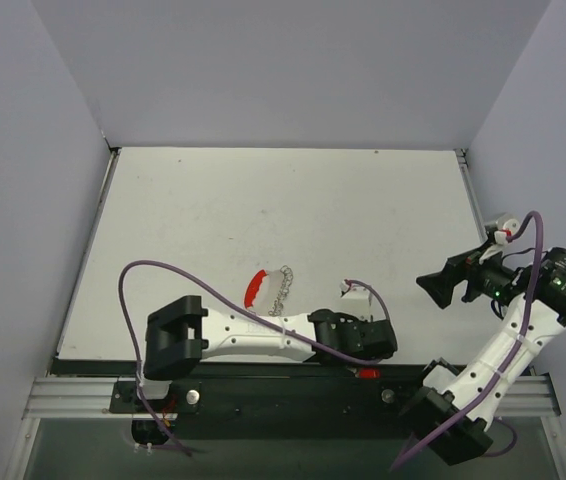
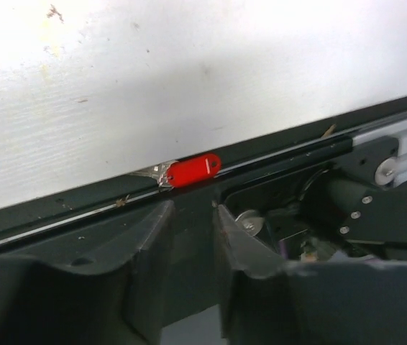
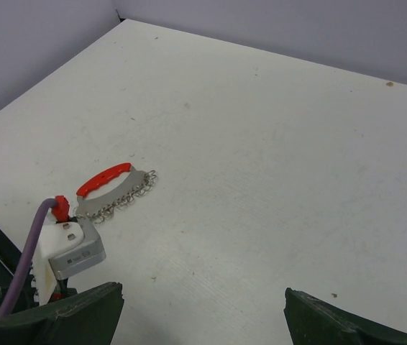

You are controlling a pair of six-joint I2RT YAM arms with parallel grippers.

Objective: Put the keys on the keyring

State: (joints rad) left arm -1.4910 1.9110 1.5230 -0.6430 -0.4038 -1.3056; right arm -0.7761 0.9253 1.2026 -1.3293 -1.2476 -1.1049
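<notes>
Keys point(image 1: 282, 290) are laid flat on the table point(image 1: 263, 200), 7 o'clock of centre, and are touched by the keyring point(image 1: 255, 288) at their 9 o'clock. Left gripper point(image 2: 193, 212): fingers slightly parted, nothing held. A red-tagged key point(image 2: 193, 170) is seen at its 12 o'clock on the black rail point(image 2: 282, 154). Right gripper point(image 3: 202, 293): fingers spread wide, nothing held.

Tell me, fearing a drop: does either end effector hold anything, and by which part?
Nothing held. Left end effector gapes short of the red-tagged key; right end effector is open, empty.
</notes>
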